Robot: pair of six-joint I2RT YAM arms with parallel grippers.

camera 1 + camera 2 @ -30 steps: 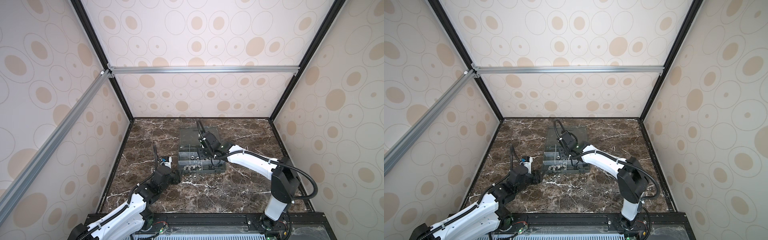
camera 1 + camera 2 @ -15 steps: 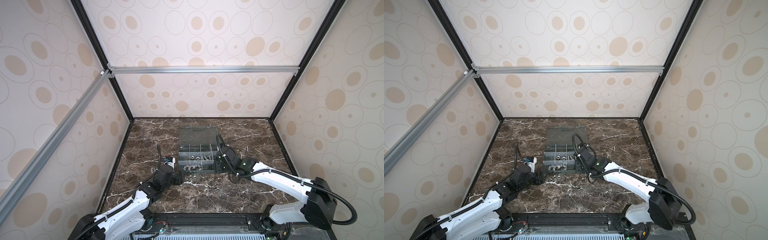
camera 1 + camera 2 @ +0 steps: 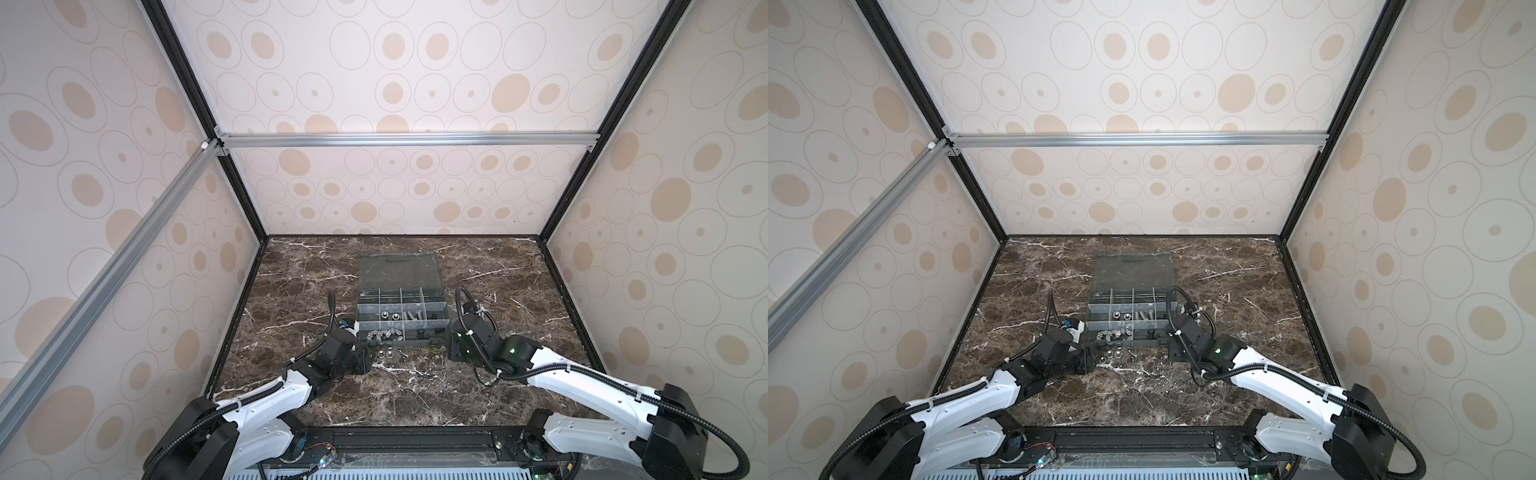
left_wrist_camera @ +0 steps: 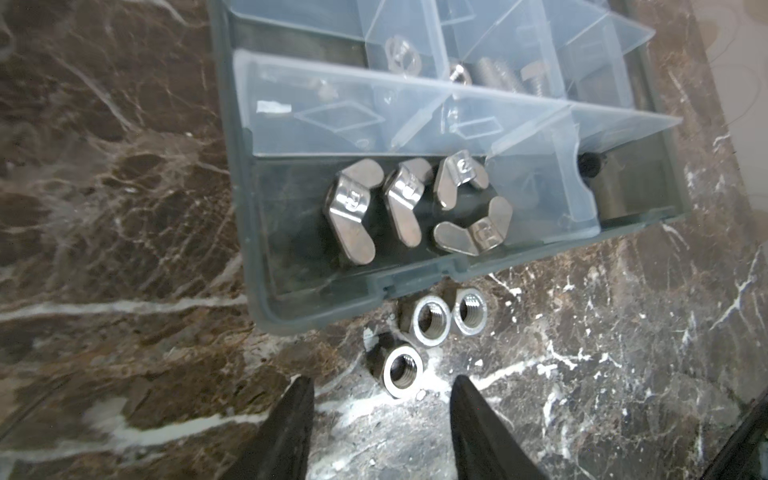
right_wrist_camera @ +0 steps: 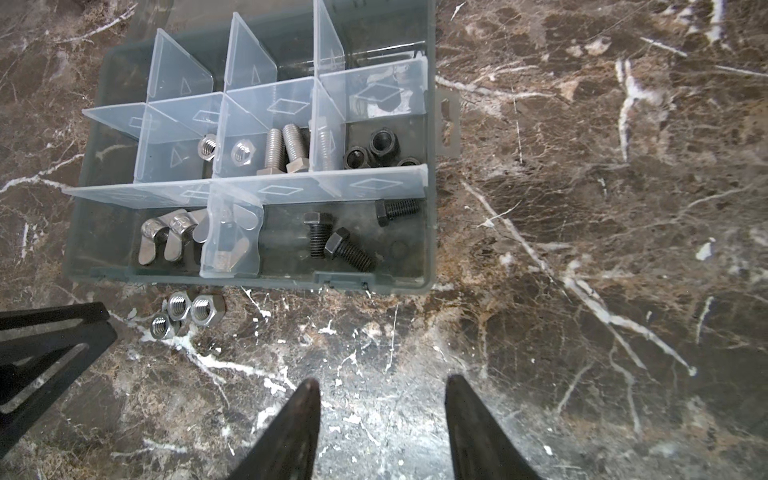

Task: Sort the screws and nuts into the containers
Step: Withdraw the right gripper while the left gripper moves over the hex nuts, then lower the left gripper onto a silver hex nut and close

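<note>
— Any writing to read here?
— No words or numbers. The wing-shaped nuts (image 4: 353, 199) in the near-left compartment (image 4: 291, 232) of the organizer box (image 5: 249, 281) each bear a small stamped mark in the middle, too blurred to make out.
— And the dividers (image 5: 286, 106)?
— Outlined diamonds on the long ones and outlined triangles on the short cross pieces, moulded into the clear plastic. No letters with them.
— Labels?
— One small pale patch (image 4: 272, 107) on a divider at the left. Nothing legible on it.
</note>
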